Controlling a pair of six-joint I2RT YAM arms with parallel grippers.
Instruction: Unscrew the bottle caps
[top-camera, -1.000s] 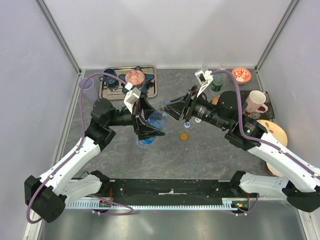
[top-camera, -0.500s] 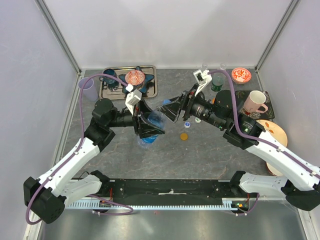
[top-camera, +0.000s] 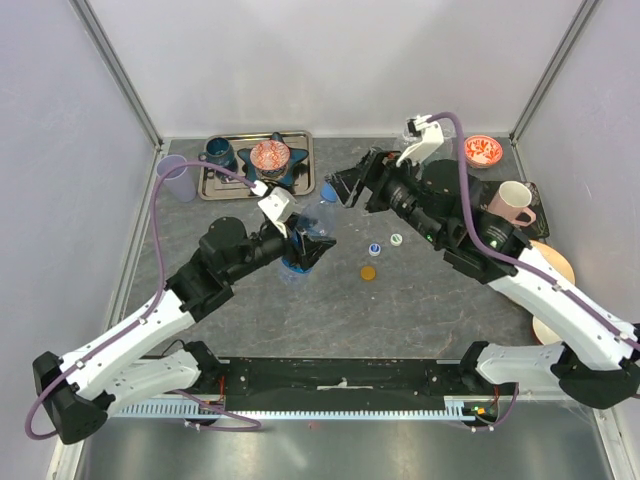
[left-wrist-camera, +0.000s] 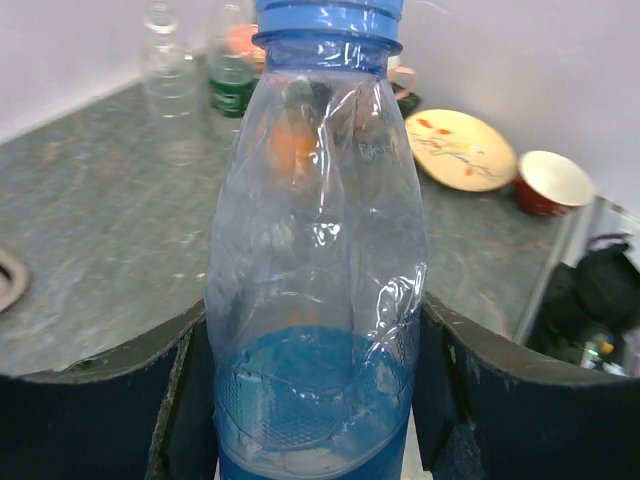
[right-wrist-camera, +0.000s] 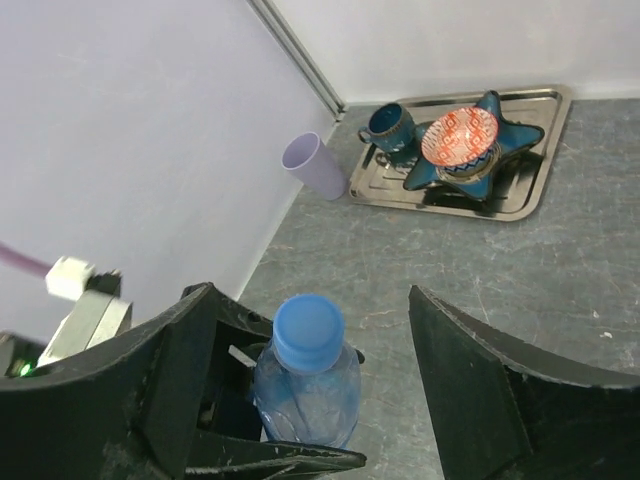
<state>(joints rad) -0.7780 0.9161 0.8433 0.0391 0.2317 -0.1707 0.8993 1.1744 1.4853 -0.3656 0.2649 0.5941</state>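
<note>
While the left claw is pinching the lower body of a clear, dented plastic bottle, one finger pressing each side, the bottle is leaning toward the right arm with the blue cap sitting on its neck. The bottle's bottom part is showing blue; whether that is liquid or tinted plastic is unclear. The right claw is hovering spread wide around the blue cap, its fingers apart from it. Three loose caps are lying on the table just right of the bottle: a white-and-blue cap, a white-and-green cap and an orange cap. At the far left, a metal tray is holding a blue cup and a star-shaped dish carrying a red patterned bowl; a lilac cup is standing beside the tray.
</note>
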